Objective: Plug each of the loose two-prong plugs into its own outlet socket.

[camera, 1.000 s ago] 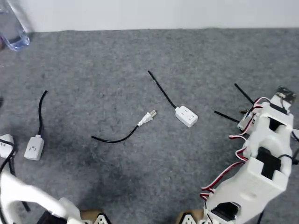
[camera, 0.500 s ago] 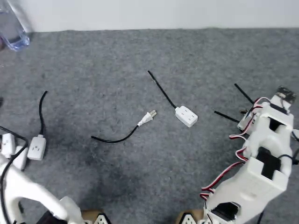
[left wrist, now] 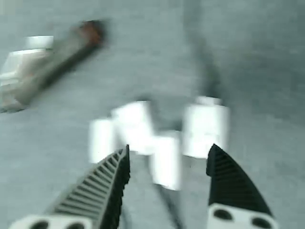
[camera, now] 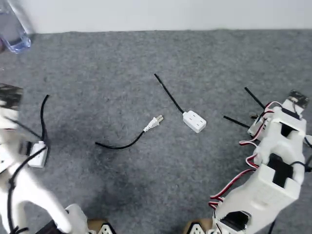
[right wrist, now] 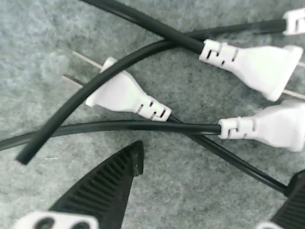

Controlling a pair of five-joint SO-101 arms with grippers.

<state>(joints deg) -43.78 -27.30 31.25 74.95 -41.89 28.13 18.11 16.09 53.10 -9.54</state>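
Observation:
A loose white two-prong plug (camera: 153, 123) on a black cord lies mid-table, prongs toward a white outlet socket (camera: 194, 121). A second white socket (camera: 38, 155) lies at the left edge, partly under the left arm (camera: 14, 161). In the left wrist view my left gripper (left wrist: 169, 150) is open above blurred white plug and socket bodies (left wrist: 206, 125). My right gripper (right wrist: 219, 162) is open just above four white plugs (right wrist: 124, 93) (right wrist: 252, 59) (right wrist: 274, 126) tangled with black cords; it touches none.
A clear plastic bottle (camera: 12, 29) stands at the far left corner. Black cord ends (camera: 253, 97) stick out beside the right arm (camera: 273, 161). Grey carpet (camera: 112, 73) covers the table, with a white wall behind.
The left arm has swung in and down from the left edge and now hangs over the left socket. The right arm, the middle plug and the middle socket have not moved.

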